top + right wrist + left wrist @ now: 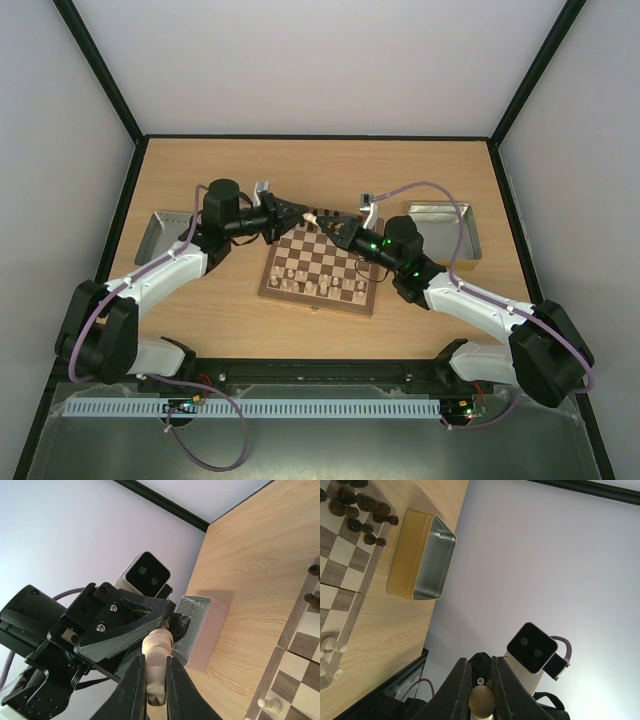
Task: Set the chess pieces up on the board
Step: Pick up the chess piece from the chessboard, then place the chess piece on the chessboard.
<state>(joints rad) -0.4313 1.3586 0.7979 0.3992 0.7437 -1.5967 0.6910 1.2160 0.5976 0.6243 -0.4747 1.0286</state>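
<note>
The board point(318, 304) lies mid-table between a grey tray point(165, 236) and a yellow-sided tray point(446, 232), its far edge partly hidden by the left gripper point(299, 214) and right gripper point(331, 223) meeting above it. Both claws pinch one pale chess piece point(313, 215), held above the board with its long axis roughly level, running from claw to claw. Its kind is hard to make out.
</note>
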